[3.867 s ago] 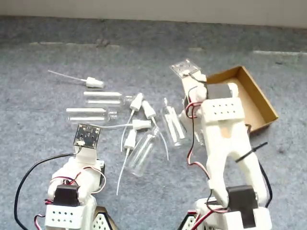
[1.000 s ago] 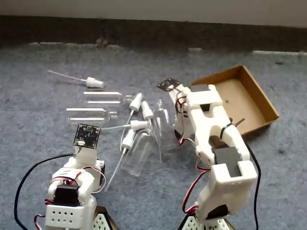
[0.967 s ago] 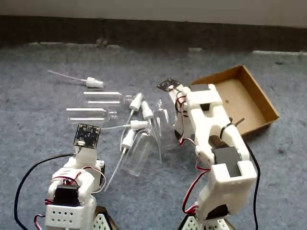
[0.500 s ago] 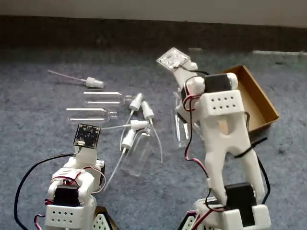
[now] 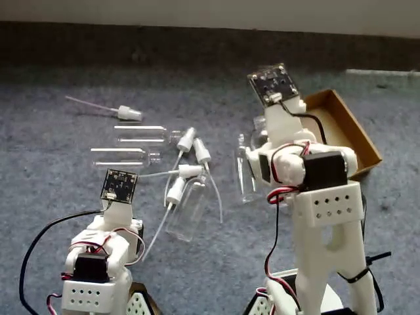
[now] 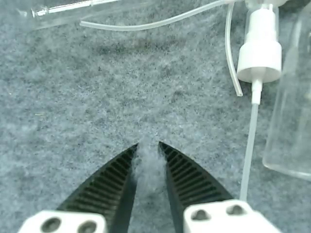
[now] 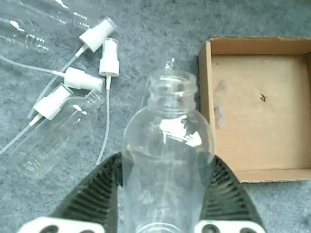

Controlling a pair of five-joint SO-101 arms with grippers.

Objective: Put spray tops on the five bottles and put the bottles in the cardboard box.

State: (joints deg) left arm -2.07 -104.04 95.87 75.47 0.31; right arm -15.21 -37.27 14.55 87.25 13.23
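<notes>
My right gripper (image 7: 166, 162) is shut on a clear, open-necked bottle (image 7: 167, 141), held above the carpet with its neck pointing away from the wrist. In the high view this bottle (image 5: 245, 172) hangs just left of the cardboard box (image 5: 344, 128), which is open and has nothing in it (image 7: 257, 111). Several white spray tops (image 5: 191, 170) lie in a cluster around another clear bottle (image 5: 189, 207). Two more bottles (image 5: 140, 134) lie farther left. My left gripper (image 6: 148, 145) is low over bare carpet, fingers nearly touching with nothing between them. A spray top (image 6: 259, 48) and a bottle (image 6: 291, 102) lie just to the right of it.
One spray top (image 5: 130, 113) with a long tube lies apart at the far left. A dark wall strip (image 5: 131, 39) runs along the back of the grey carpet. Thin tubes (image 6: 155, 22) cross the carpet ahead of the left gripper.
The right arm has risen from its low reach among the bottles, lifting one bottle off the carpet. The left arm has not moved.
</notes>
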